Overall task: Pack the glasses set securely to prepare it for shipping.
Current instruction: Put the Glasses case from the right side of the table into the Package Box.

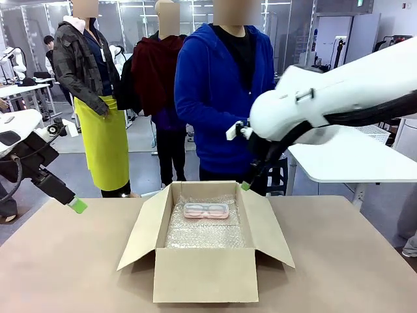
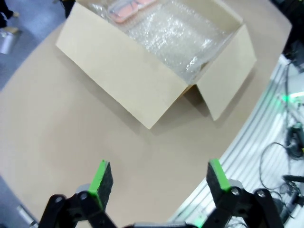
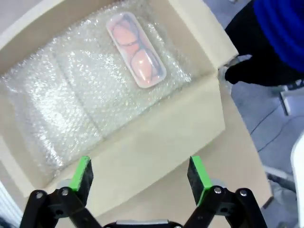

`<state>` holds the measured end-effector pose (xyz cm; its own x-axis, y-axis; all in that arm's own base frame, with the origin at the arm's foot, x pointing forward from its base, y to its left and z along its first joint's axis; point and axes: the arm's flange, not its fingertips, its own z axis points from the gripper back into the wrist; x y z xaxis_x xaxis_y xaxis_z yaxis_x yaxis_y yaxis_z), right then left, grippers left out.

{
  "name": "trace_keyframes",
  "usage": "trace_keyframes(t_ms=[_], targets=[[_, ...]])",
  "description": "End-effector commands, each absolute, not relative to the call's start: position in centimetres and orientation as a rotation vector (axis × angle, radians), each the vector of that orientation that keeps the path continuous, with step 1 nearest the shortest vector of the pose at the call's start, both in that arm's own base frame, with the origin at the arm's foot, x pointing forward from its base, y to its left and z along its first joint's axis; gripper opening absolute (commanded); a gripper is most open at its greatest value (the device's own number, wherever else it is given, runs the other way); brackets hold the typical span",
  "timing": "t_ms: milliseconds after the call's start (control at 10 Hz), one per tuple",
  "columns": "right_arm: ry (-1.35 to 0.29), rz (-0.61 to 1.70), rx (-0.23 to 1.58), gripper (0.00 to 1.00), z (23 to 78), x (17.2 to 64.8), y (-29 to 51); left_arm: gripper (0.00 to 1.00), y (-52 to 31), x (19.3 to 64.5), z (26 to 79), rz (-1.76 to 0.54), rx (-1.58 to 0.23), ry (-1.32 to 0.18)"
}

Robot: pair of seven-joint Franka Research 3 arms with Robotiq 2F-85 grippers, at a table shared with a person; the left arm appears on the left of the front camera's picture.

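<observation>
1. A brown tabletop (image 1: 52, 261) fills the lower half of the front view, matte and evenly lit.
2. Beyond it, grey floor (image 1: 146, 163) runs back through the middle of the frame.
3. A white table (image 1: 352, 163) stands at the right middle, with a white wire basket (image 1: 381, 132) on it.
4. Another white desk (image 1: 26, 90) sits at the upper left, with dark items on top.
5. Glass partitions (image 1: 133, 19) in dark frames line the back wall along the top.
6. A small green sign (image 1: 359, 3) glows at the top edge, right of centre.
7. In the left wrist view, black cables (image 2: 280, 156) lie on pale striped flooring at the right edge.
8. In the right wrist view, a thin cable (image 3: 259, 124) crosses grey flooring at the right.
</observation>
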<state>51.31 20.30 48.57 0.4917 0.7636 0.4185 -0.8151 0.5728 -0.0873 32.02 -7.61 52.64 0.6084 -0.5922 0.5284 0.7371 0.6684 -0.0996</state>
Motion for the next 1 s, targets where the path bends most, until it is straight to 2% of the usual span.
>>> trace_keyframes(t_ms=[0, 400, 600, 900], targets=[[-0.501, 0.919, 0.162, 1.00, 49.8, 44.8, 16.1, 1.00, -7.5, 32.1, 52.6, -0.797, -0.344, -0.497], [-0.453, 0.688, 0.205, 1.00, 52.2, 39.6, 8.0, 1.00, -7.5, 32.1, 52.6, -0.797, -0.344, -0.497], [-0.436, 0.634, 0.198, 1.00, 52.3, 38.7, 6.7, 1.00, -7.5, 32.1, 52.6, -0.797, -0.344, -0.497], [-0.463, 0.684, 0.215, 1.00, 52.3, 39.2, 5.8, 1.00, -7.5, 32.1, 52.6, -0.797, -0.344, -0.497]])
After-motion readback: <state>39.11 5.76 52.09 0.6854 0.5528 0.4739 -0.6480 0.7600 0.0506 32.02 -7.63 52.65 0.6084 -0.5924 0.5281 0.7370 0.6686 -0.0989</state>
